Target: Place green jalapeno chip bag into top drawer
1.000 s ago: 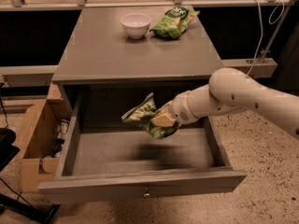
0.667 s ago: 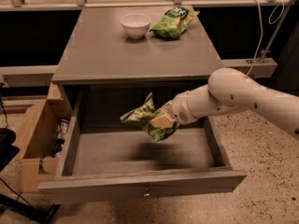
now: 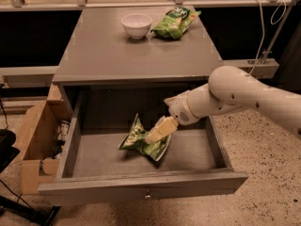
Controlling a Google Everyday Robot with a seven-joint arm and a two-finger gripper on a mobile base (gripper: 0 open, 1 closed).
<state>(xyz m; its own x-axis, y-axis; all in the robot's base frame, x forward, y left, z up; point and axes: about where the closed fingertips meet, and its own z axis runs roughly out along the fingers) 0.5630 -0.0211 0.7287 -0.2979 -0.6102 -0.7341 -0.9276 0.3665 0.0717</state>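
Note:
The green jalapeno chip bag [image 3: 143, 145], crumpled light yellow-green foil, lies on the grey floor of the open top drawer [image 3: 188, 149], slightly left of its middle. My gripper [image 3: 159, 130] reaches in from the right on a white arm. It hangs just over the bag's upper right part, with pale fingertips [image 3: 155, 134] against the foil. The gripper looks open, and the bag rests on the drawer floor rather than hanging from it. The drawer's small round knob [image 3: 147, 196] shows on its front.
On the cabinet top [image 3: 103, 55] stand a white bowl [image 3: 136, 25] and a deeper-green chip bag [image 3: 174, 21]. A cardboard box [image 3: 35, 145] sits on the floor left of the drawer. A cable and rail [image 3: 263, 27] are at the right.
The bag has dropped from mid-air beside the gripper down onto the drawer floor. The gripper has stayed at about the same height and now sits above the bag.

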